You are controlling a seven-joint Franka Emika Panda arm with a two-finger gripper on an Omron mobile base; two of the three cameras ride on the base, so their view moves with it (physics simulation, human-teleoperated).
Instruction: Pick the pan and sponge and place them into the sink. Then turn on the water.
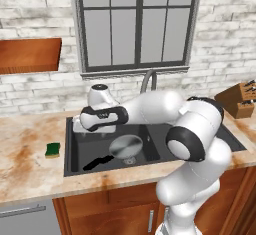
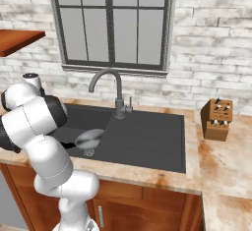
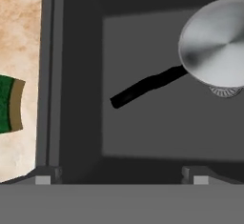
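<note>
1. The two-finger gripper (image 3: 121,179), at the bottom of the hand view, is spread wide and holds nothing.
2. The shiny grey round metal pan (image 1: 125,146) with its black handle lies in the matte black rectangular sink (image 1: 71,149), mid-frame.
3. The green-topped yellow sponge (image 1: 52,150) sits on the marbled counter (image 1: 25,149), left of the basin.

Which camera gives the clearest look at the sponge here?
The left base view: the whole sponge lies on the counter left of the sink. The hand view cuts it off at the frame's left edge. In the right base view I cannot make it out.
</note>
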